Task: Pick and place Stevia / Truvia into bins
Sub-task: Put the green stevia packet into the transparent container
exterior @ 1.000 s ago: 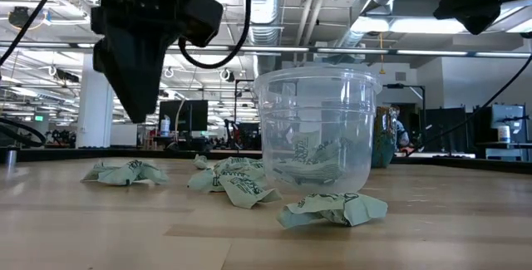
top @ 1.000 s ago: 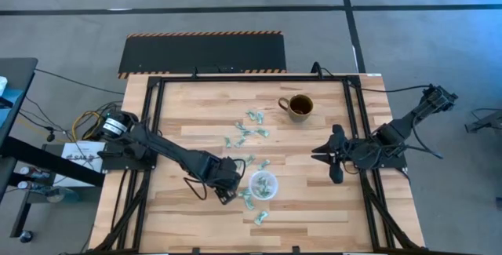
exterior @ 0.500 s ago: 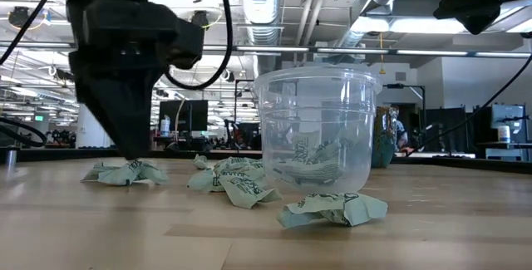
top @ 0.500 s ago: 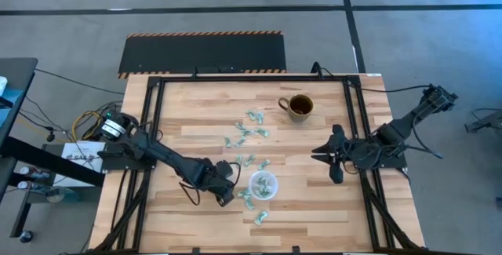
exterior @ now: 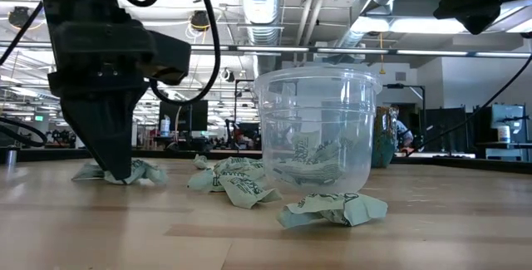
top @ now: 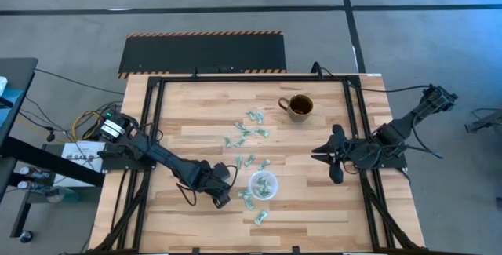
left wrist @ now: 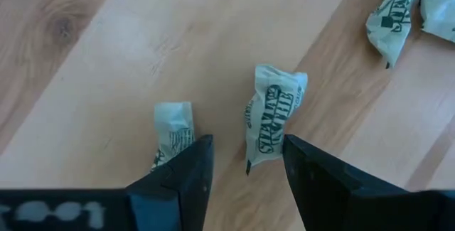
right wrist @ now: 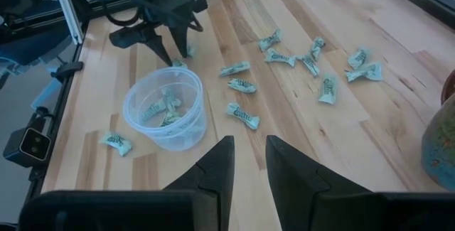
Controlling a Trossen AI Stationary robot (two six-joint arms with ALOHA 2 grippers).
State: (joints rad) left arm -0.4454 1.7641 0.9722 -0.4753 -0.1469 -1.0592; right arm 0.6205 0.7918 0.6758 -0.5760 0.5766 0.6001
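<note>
Only thing I can actually read is the dark green print on the sachet [left wrist: 269, 117] lying on the desk between the left hand [left wrist: 242, 181] fingers in the left wrist view, and it looks like "STEVIA in the RAW", though only the big word is really clear. The neighbouring sachet [left wrist: 173, 133] and the one at the far corner of that view [left wrist: 393, 12] carry the same kind of lettering but it's too crumpled to make out. Printing on the packets inside the cup [exterior: 317, 133] in the low view is unreadable.
</note>
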